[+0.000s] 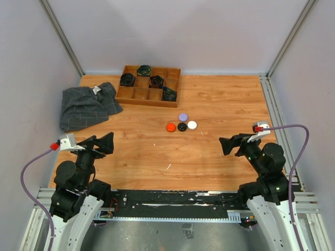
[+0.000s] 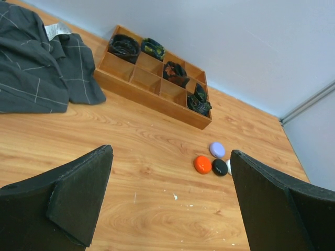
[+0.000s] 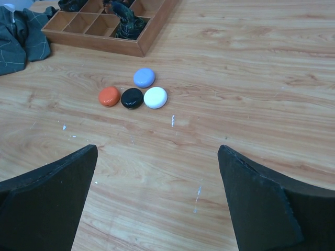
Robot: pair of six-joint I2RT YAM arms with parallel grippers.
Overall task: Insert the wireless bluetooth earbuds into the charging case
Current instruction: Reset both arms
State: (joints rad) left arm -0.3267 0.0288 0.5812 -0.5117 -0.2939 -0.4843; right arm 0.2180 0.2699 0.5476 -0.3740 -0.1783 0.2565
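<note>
Here, four small rounded charging cases sit in a tight cluster near the middle of the wooden worktop [image 1: 157, 151]. The orange-red case [image 1: 170, 127], the black case [image 1: 181, 126] and the white case [image 1: 192, 125] lie in a row, touching or very nearly so. The lilac case [image 1: 182, 117] sits just behind the black one, on the far side. All four look like smooth closed pebbles, and whether earbuds are inside cannot be told.

Beyond the cluster stands a wooden compartment tray [image 1: 141, 101], with dark coiled items [image 1: 127, 79] in four of its cells. A crumpled dark grey checked cloth [image 1: 86, 107] lies just beside the tray's left end.

The left arm [image 1: 78, 167] sits at the near left of the worktop and the right arm [image 1: 267, 162] at the near right. Both are well apart from the cases.

The left jaws stand wide apart and hold nothing. In the left wrist view the cluster shows between the two black fingers [image 2: 78, 198]. The right jaws are likewise spread wide and empty, and the right wrist view frames the four cases between its own fingers [image 3: 52, 193].
</note>
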